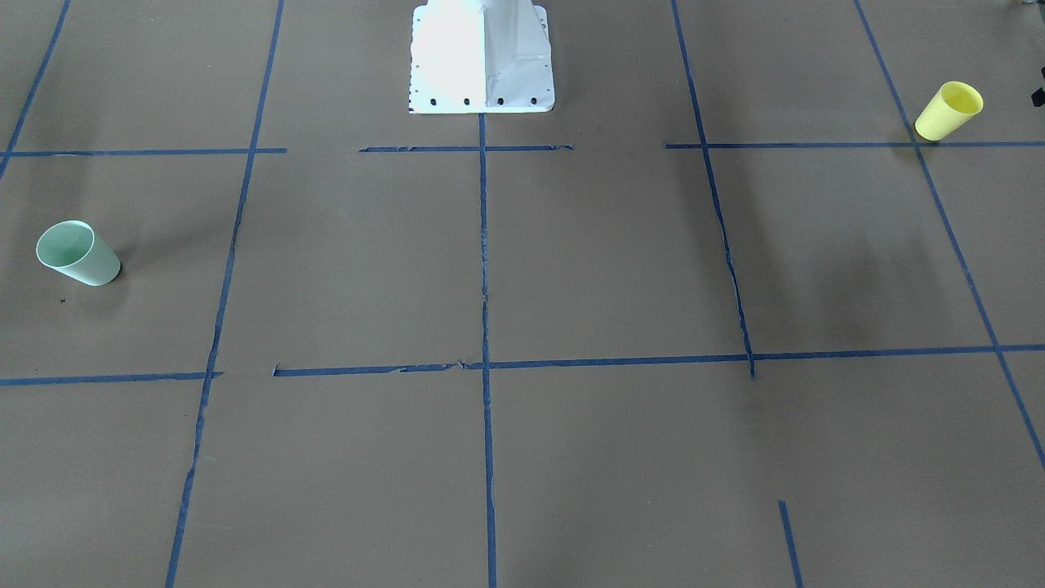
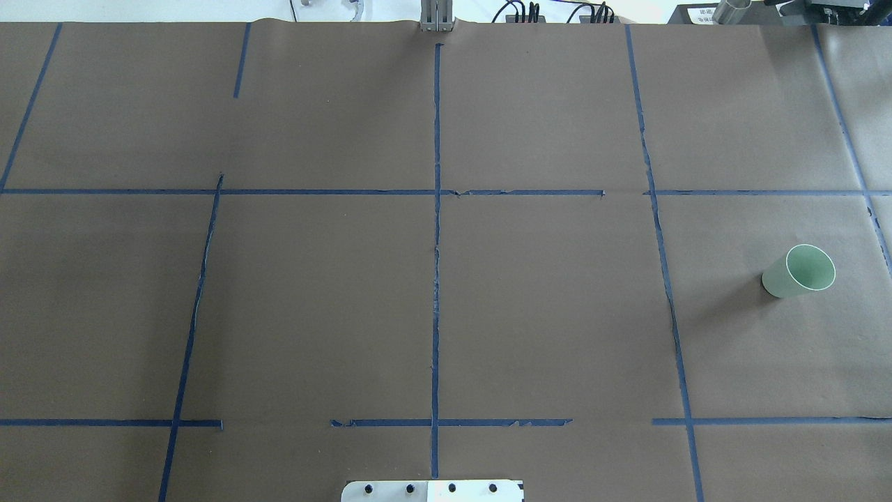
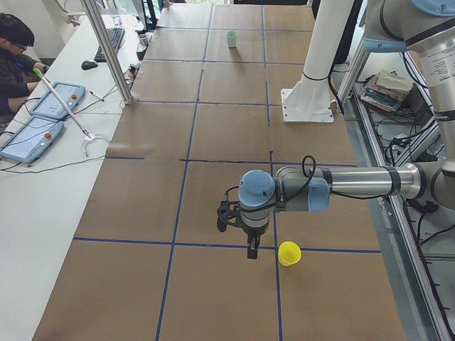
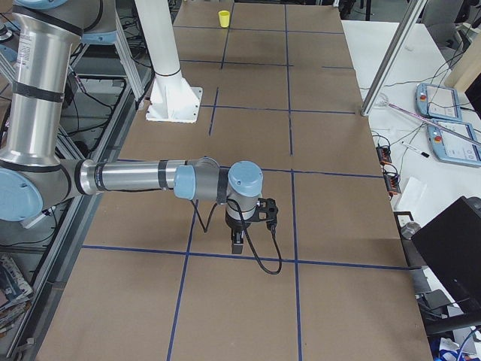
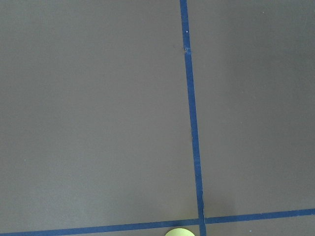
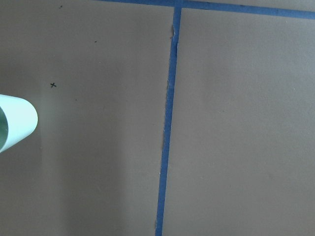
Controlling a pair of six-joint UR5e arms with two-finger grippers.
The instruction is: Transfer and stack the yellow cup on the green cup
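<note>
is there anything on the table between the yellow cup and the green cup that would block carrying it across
Nothing visible does. The yellow cup stands at one end of the table and the green cup at the other; between them lie only brown paper, flat blue tape lines and the white mount base set back near the robot's edge.

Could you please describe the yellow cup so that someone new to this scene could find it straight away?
Start from the brown paper-covered table marked with blue tape lines. At the robot's left end, beside a tape crossing near the left gripper, stands the yellow cup. It is bright yellow; the only other cup, the green cup, is pale mint at the opposite end.
</note>
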